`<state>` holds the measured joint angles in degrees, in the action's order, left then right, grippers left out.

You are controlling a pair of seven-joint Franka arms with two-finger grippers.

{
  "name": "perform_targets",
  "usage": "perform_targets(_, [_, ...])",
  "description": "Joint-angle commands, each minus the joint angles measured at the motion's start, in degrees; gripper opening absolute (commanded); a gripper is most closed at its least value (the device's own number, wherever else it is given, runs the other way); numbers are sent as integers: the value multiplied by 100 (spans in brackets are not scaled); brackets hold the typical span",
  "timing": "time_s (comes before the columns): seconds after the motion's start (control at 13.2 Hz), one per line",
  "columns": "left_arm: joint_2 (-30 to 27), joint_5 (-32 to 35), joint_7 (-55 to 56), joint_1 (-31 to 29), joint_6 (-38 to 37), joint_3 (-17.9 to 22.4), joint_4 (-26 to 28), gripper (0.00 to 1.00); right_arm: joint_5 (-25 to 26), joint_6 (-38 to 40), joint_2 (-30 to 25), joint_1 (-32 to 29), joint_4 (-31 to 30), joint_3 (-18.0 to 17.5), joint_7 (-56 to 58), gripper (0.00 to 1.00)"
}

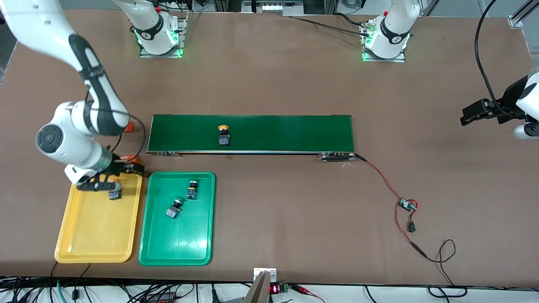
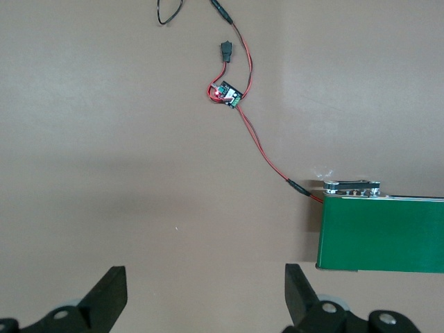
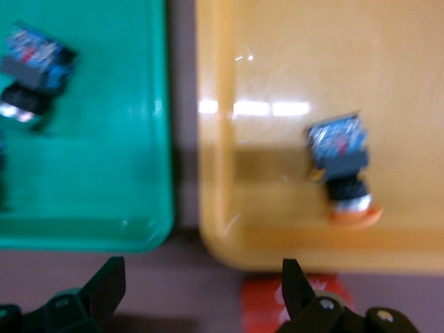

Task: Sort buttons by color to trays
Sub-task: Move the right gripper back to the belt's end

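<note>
Yellow-capped button [image 1: 114,193] in yellow tray [image 1: 97,248]

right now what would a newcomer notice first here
The two trays side by side, yellow tray and green tray, nearer the front camera than the conveyor. The right gripper hangs open over the yellow tray, above a yellow button. Two green buttons lie in the green tray; one yellow-capped button waits on the conveyor.

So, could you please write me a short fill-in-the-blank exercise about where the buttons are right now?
1. The green tray holds ____ green-capped buttons.
2. One yellow-capped button lies on the ____.
3. The other yellow-capped button lies in the ____ tray.
4. The right pincer, over that tray, is ____.

Missing words: two; conveyor belt; yellow; open
</note>
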<state>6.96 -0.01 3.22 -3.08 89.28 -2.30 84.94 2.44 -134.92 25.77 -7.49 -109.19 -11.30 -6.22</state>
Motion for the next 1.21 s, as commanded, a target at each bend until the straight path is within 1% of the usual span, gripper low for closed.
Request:
perform_targets(0.0, [-133, 80, -49, -52, -16, -34, 93, 100, -59, 604, -959, 19, -664, -502, -765, 100])
perform_targets(0.15, [-133, 80, -49, -52, -16, -34, 84, 100, -59, 905, -1223, 203, -665, -679, -1291, 100])
perform_targets(0.23, [-133, 80, -49, -52, -16, -34, 84, 100, -59, 932, -1285, 326, -665, -724, -1573, 100])
perform_targets(0.45, [-133, 71, -49, -44, -16, -34, 75, 100, -59, 906, -1268, 966, -664, -794, -2452, 100])
perform_targets(0.68, [-125, 71, -49, -43, -7, -34, 66, 100, -59, 758, -1215, 1398, -700, -786, -2586, 100])
perform_targets(0.83, [-125, 71, -49, -43, 10, -34, 66, 100, -42, 599, -1136, 1452, -700, -786, -2806, 100])
perform_targets(1.13, [-116, 54, -40, -52, 19, -8, 66, 100, 64, 283, -820, 1522, -691, -786, -2762, 100])
